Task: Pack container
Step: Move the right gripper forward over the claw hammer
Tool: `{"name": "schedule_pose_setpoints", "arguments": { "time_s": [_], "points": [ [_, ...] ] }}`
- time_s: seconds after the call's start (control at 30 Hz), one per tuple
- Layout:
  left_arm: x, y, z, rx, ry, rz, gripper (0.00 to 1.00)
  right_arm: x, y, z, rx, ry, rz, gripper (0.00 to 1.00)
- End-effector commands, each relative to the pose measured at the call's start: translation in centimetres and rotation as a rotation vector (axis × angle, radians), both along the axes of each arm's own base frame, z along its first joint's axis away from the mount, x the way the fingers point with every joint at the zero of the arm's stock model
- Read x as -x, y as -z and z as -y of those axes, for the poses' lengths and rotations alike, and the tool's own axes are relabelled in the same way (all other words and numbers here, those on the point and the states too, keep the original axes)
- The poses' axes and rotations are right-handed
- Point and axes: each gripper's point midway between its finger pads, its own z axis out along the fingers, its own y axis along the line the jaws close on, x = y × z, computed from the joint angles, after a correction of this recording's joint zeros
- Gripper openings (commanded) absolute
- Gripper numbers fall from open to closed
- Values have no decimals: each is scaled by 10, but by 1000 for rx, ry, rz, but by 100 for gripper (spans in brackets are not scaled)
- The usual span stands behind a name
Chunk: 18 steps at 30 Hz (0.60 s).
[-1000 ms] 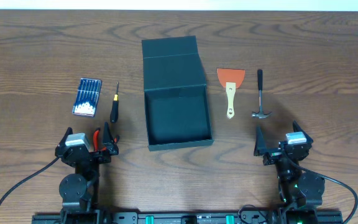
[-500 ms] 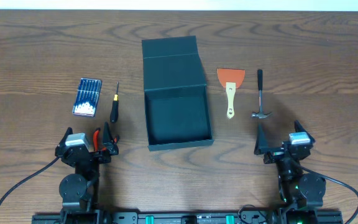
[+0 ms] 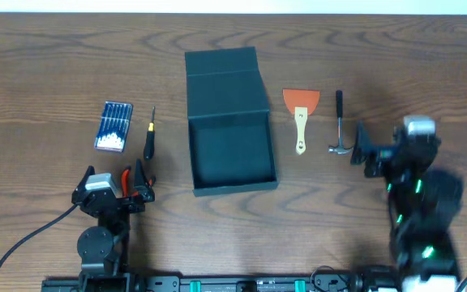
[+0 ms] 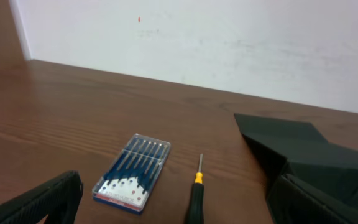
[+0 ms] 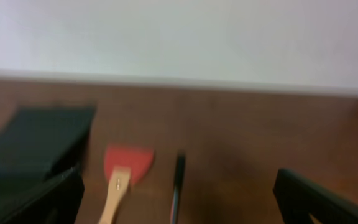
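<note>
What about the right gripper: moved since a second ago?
Yes: the right gripper went up-frame, from below the hammer to beside its head.

Container [image 3: 232,154]: dark teal-black matte square cardboard box, open and empty, hinged flap lid laid back toward twelve o'clock, table centre.

Overhead straight down, wrist views low, forward, sharing container [image 4: 300,152]
</note>
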Motion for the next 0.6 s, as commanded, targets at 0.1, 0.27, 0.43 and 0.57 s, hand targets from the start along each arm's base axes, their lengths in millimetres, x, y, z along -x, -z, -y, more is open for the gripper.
{"name": "schedule_pose_setpoints", "arguments": {
  "time_s": [0.1,0.27,0.43,0.57],
  "points": [
    [0,9,-2,-13,-6,-25,99,-52,-9,1,87,-72,-377,99],
    [0,9,-2,-13,-6,-25,98,-70,19,3,88,-85,-590,99],
    [0,9,-2,-13,-6,-25,98,-76,54,-16,-42,-142,-705,99],
    [0,9,-2,-13,-6,-25,98,-70,76,-19,-71,-150,-797,99]
  ]
}}
